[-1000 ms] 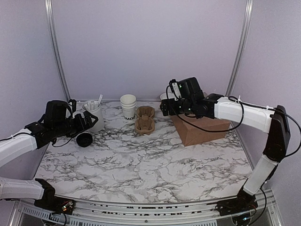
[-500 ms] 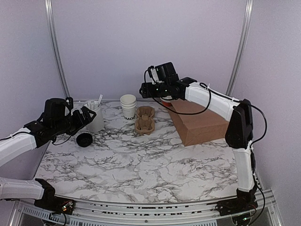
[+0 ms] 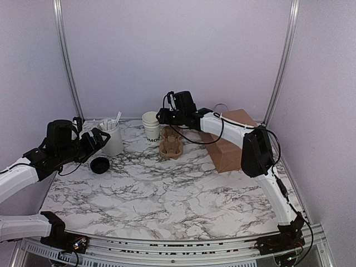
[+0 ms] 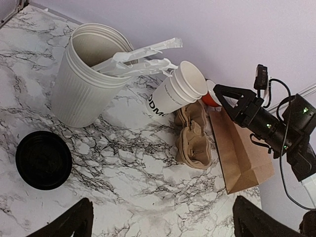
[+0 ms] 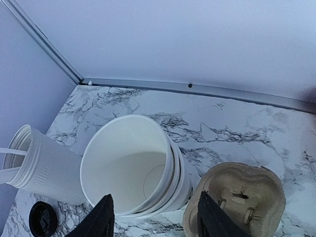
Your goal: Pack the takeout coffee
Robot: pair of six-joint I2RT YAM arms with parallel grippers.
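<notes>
The white paper cups (image 3: pixel 151 125) with dark lettering stand stacked and lidless at the back; they also show in the left wrist view (image 4: pixel 177 94) and the right wrist view (image 5: pixel 132 167). The round black lid (image 3: pixel 100 165) lies flat on the table apart from them, left of centre (image 4: pixel 43 159). My right gripper (image 3: pixel 162 117) is half open, closing and still empty, just above and right of the stack, its fingers (image 5: pixel 102 219) either side of the stack's near rim. My left gripper (image 3: pixel 97 140) is open and empty, above the lid and beside the canister.
A tall white canister (image 3: pixel 113 139) with white sticks stands left of the cups. A brown pulp cup tray (image 3: pixel 171 142) sits right of them. A brown paper bag (image 3: pixel 232 149) lies at the back right. Something red (image 4: pixel 212 98) shows behind the tray.
My right arm has swung left from above the paper bag to the cup stack. My left gripper has drifted slightly left and stays open.
</notes>
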